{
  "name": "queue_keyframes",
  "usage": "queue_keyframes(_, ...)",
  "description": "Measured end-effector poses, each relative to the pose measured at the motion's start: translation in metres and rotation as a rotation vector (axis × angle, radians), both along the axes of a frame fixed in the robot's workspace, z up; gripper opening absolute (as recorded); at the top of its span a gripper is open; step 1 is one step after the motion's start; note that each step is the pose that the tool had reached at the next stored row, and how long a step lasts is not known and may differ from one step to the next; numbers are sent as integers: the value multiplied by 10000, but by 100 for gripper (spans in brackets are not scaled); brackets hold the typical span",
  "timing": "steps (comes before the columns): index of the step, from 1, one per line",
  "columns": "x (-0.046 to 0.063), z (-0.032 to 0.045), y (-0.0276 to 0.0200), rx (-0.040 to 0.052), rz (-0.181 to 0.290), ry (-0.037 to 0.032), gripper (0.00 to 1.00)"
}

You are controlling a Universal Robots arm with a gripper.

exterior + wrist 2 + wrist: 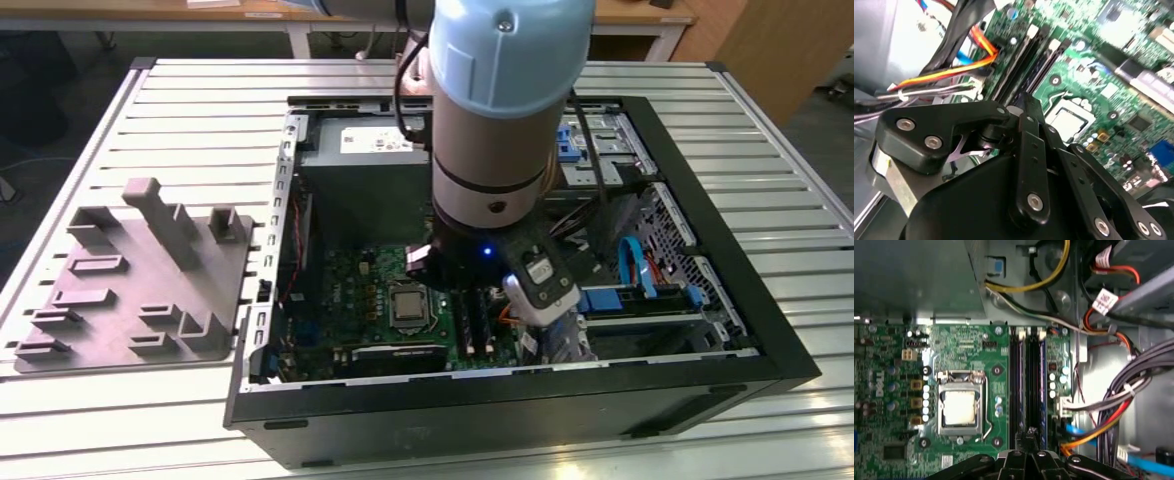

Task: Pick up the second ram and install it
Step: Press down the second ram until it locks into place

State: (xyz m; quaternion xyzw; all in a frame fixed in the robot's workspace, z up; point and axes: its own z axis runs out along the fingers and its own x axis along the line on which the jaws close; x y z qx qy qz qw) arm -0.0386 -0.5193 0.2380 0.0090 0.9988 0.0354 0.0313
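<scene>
My gripper [463,298] hangs inside the open computer case, low over the long black memory slots [471,325] of the green motherboard [358,285]. In both wrist views the gripper [1030,433] [1026,104] is shut, its tips together right above the slots [1015,385] [1026,60], and no board sticks out past them. A thin bluish strip [1042,385] runs along the slot nearest the cables. I cannot tell the second ram from the slot rails.
The silver CPU socket [959,407] lies beside the slots. Bundled orange, red and black cables [1104,425] crowd the slots' other side. The power supply box [360,150] and drive cage [601,140] fill the case's far end. A grey slotted fixture [134,285] stands at the exterior view's left.
</scene>
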Motion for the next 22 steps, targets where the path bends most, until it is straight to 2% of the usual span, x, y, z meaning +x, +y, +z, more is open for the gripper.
queue_keyframes(5,-4,-3,122,1,-1,0,10)
queue_keyframes(11,-11,-4,242,1,-1,0,10)
queue_keyframes(14,-10,3,262,0,1,0,10)
queue_keyframes(22,-10,116,265,1,-1,-1,10)
